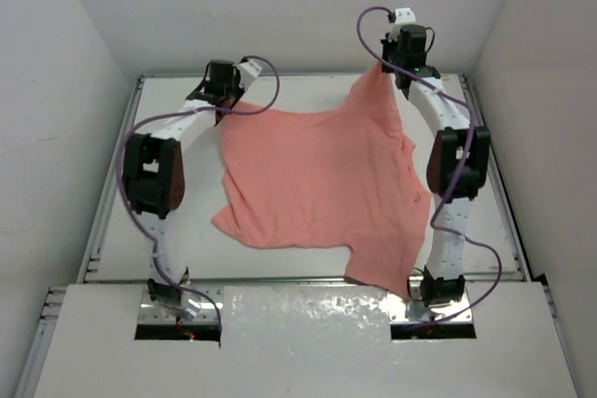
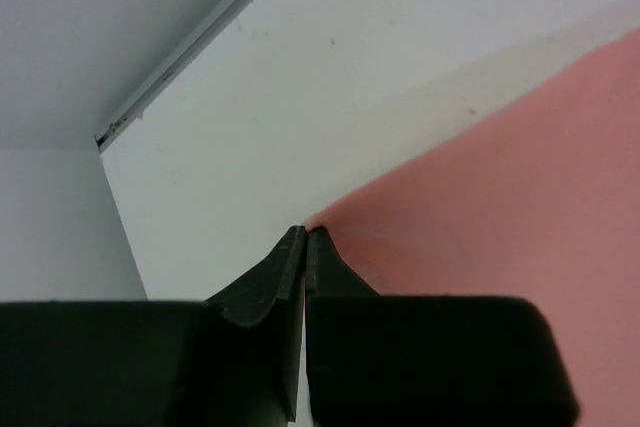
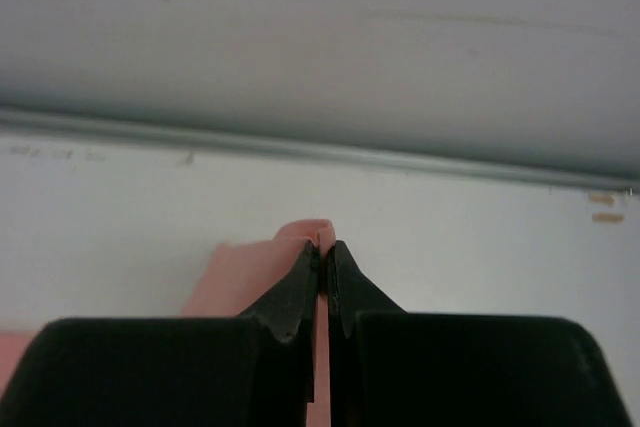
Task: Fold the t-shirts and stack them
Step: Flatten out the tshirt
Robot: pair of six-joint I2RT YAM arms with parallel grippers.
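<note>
The salmon-pink t-shirt (image 1: 322,179) lies spread over the white table, its near corner hanging over the front edge by the right arm's base. My left gripper (image 1: 222,107) is shut on the shirt's far left corner; in the left wrist view (image 2: 304,231) the jaws meet on the cloth's tip (image 2: 500,197). My right gripper (image 1: 384,64) is shut on the shirt's far right corner and holds it lifted near the back wall. In the right wrist view (image 3: 323,245) a pinch of pink cloth (image 3: 245,272) pokes out above the closed fingers.
The white table (image 1: 187,230) is walled on three sides, with a metal rail (image 3: 300,147) along the back edge. Purple cables (image 1: 485,258) loop beside both arms. A white front cover (image 1: 298,342) sits by the arm bases.
</note>
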